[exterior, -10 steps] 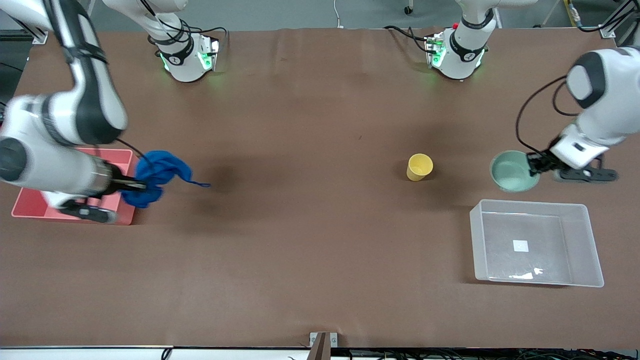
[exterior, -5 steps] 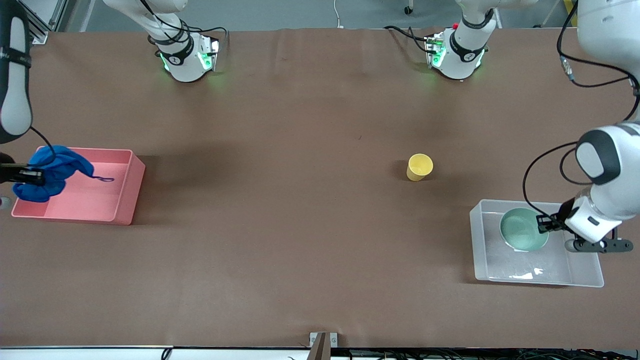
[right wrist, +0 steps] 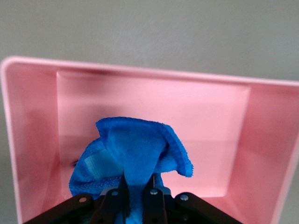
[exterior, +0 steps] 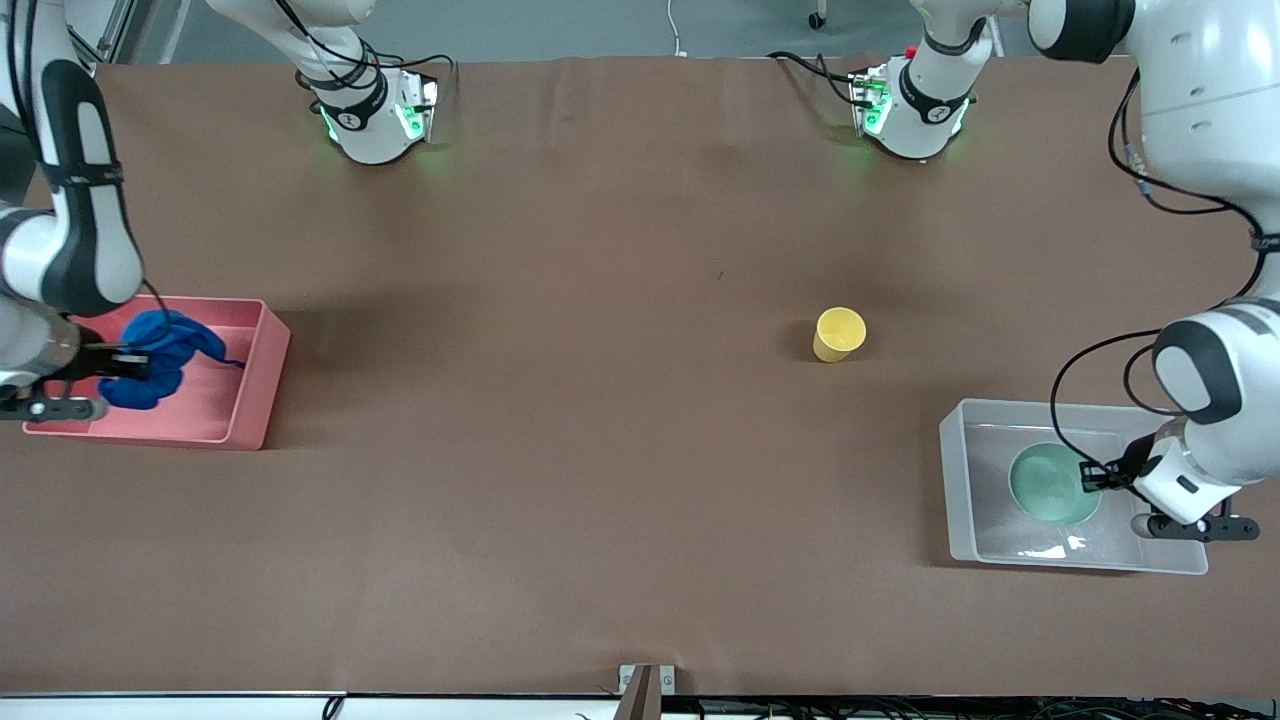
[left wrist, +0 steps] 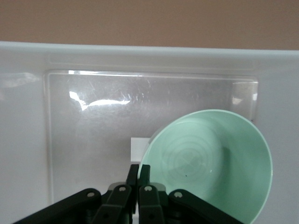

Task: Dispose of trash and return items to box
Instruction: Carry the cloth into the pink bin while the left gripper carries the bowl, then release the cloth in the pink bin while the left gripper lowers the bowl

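Clamped jaws on both sides: the right gripper [exterior: 128, 362] pinches the blue rag [exterior: 160, 355] — in the right wrist view its fingers [right wrist: 152, 198] close on a bunched fold of the cloth [right wrist: 135, 161] — and holds it over the inside of the pink bin [exterior: 255, 385], which sits at the right arm's end of the desk, about midway between the robots' edge and the front camera's edge. The left gripper [exterior: 1092, 477] is shut on the rim of the mint-green bowl [exterior: 1050, 485], with the bowl inside the clear tub [exterior: 955, 480]; that tub stands toward the desk's corner at the left arm's end, nearer the front camera. From the left wrist, the fingers [left wrist: 145, 175] meet on the bowl's edge [left wrist: 215, 158] — whether the bowl rests on the tub's floor [left wrist: 93, 140] cannot be told. Upright on the bare tabletop stands the yellow cup [exterior: 838, 334], well apart from the tub and farther from the front camera than it.
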Available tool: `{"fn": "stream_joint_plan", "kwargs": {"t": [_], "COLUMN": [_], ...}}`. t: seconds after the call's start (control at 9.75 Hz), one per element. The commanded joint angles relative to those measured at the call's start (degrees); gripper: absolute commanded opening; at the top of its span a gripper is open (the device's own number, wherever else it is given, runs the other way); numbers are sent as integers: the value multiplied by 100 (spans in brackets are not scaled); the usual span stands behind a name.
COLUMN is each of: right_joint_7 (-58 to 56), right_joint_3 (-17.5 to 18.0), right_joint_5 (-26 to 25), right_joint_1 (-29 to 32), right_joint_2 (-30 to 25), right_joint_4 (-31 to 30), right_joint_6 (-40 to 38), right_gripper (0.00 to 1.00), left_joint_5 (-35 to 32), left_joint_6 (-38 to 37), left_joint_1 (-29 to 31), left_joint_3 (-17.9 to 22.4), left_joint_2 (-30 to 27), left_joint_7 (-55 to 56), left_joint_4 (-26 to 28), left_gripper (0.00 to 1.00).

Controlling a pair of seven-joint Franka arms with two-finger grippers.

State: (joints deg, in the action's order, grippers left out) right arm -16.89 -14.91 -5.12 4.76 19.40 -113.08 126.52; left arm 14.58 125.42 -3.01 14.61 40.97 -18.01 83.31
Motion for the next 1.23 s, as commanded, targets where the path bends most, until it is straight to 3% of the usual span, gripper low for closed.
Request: {"fn": "stream_joint_plan", "kwargs": {"t": [0.0, 0.1, 0.21, 0.31, 0.41, 0.51, 0.82, 1.03, 1.13], "right_joint_7": [19, -51, -69, -112, -104, -26, 1261, 1740, 1715], "right_joint_3": [23, 32, 32, 32, 32, 49, 390, 690, 708], "right_joint_5": [336, 336, 336, 336, 336, 336, 336, 336, 345], "right_joint_1": [-54, -63, -63, -72, -81, -116, -195, -186, -195], "right_joint_2": [256, 327, 345, 319, 145, -196, -865, -1584, -1814], "right_joint_4": [-144, -153, -162, -136, -40, 162, 1303, 1394, 1620], "right_joint_6": [223, 215, 172, 41, -169, -459, -2153, -2569, -3006], "right_gripper": [11, 36, 93, 100, 100, 100, 100, 100, 100], "left_joint_5": [378, 405, 423, 423, 423, 362, 117, -663, -1006], "left_joint_6": [131, 393, 648, 676, 677, 659, -189, -989, -1454], "left_joint_1": [-68, -51, -77, -94, -86, -94, -121, -147, -138], "left_joint_3": [77, 77, 69, 68, 68, 77, 51, -342, -580], "left_joint_2": [472, 517, 561, 527, 491, 413, -630, -1526, -1983], "left_joint_7": [-132, -132, -124, -132, -132, -132, -71, 278, 533], "left_joint_4": [-148, -105, 87, 168, 238, 247, 265, 317, 387], "left_gripper": [3, 3, 8, 11, 36, 79, 88, 100, 100]}}
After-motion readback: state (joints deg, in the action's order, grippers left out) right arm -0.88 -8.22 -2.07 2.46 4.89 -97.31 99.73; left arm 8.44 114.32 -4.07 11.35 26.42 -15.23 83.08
